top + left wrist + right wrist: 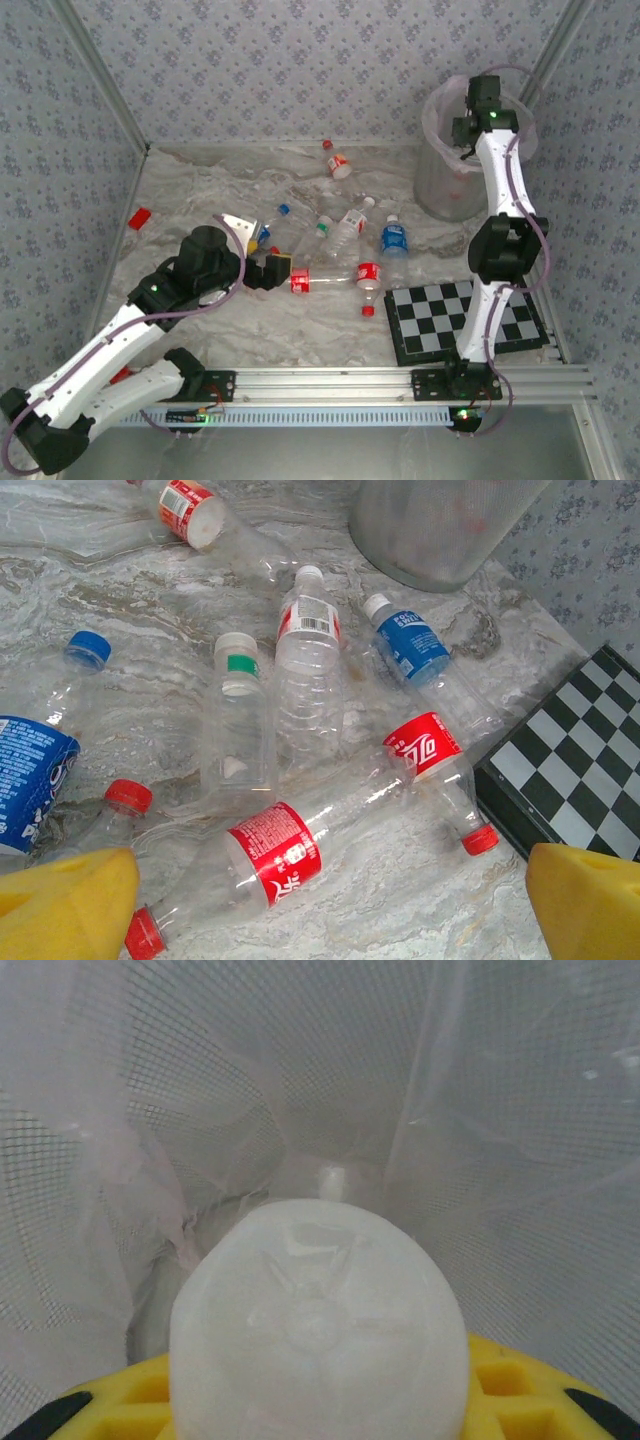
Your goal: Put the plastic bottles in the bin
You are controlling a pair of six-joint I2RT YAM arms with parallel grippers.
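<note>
Right end effector (468,128) holds clear plastic bottle (318,1320) over far-right translucent grey-white lined bin (440,195). Left end effector (330,905) wide above loose red- and blue-labelled clear bottles (310,670), table centre. Judged light, crushable, slick: grasp mid-body.

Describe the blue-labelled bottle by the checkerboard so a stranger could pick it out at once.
Find the checkerboard at the near right. Just past its far left corner lies a clear bottle, white cap at its far end. Its label is blue; the bottles beside it wear red.
</note>
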